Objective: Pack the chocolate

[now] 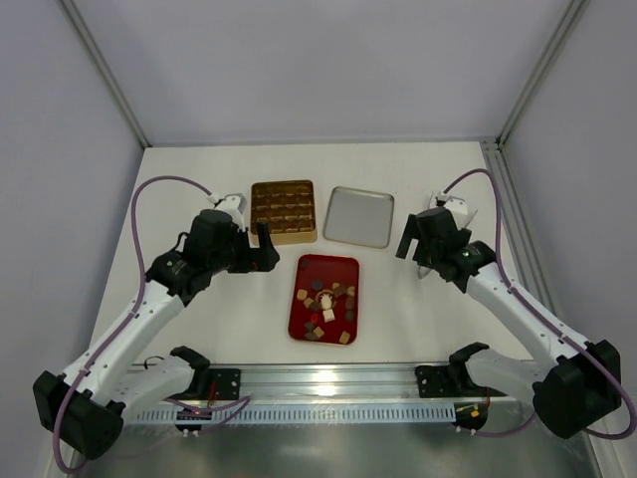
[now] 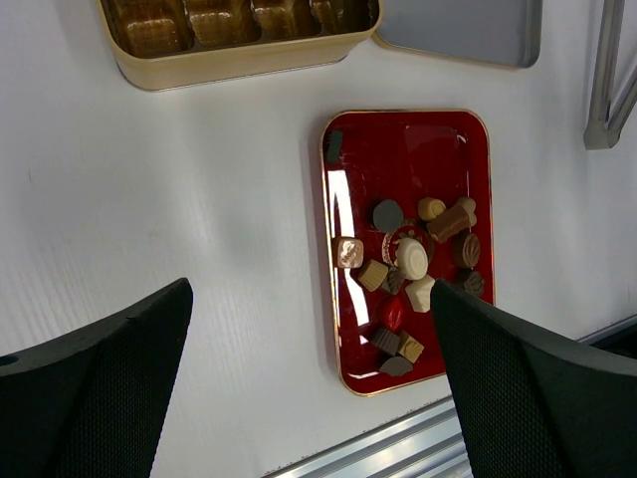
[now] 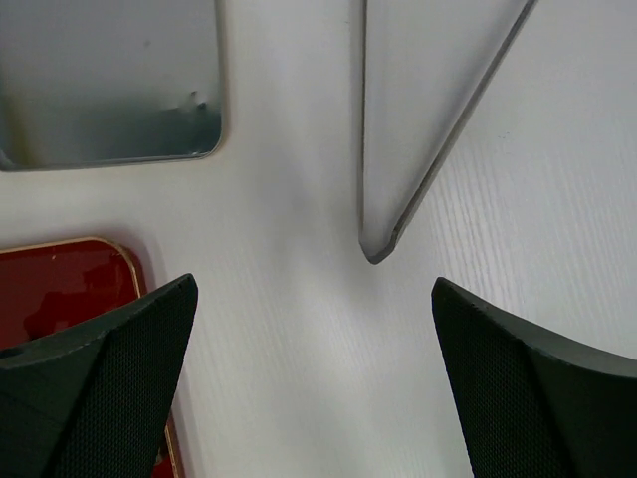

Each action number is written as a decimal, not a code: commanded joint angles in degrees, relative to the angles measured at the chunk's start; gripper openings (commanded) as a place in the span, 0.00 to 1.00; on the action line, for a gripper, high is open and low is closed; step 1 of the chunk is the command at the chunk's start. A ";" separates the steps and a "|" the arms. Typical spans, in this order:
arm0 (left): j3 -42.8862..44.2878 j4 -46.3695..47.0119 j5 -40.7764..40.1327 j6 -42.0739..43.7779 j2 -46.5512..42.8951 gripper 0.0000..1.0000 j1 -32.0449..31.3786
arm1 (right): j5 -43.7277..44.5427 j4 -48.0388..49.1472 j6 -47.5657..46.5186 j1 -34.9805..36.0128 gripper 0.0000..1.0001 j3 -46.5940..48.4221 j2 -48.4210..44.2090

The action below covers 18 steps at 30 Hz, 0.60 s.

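Several small chocolates, dark brown, tan and cream-white, lie loose on a red tray in the middle of the table. They also show in the left wrist view, bunched in the near half of the tray. The gold box with gridded compartments stands behind the tray. My left gripper is open and empty, above the table left of the tray. My right gripper is open and empty, right of the tray, whose corner shows at the left.
A silver lid lies upturned right of the gold box; it also shows in the right wrist view. An aluminium rail runs along the near edge. A V-shaped grey metal piece shows ahead of the right gripper. Enclosure walls surround the table.
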 commanded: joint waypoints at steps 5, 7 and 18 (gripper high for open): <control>0.24 1.69 1.47 -0.18 -1.10 1.00 0.39 | -6.68 5.05 -2.41 -9.80 1.00 0.59 5.20; 0.15 1.78 1.64 -0.18 -1.01 1.00 0.39 | -6.95 6.72 -2.23 -10.85 1.00 0.24 6.26; 0.06 1.43 2.00 -0.18 -1.63 1.00 0.30 | -6.68 11.12 -1.70 -16.22 1.00 0.15 16.54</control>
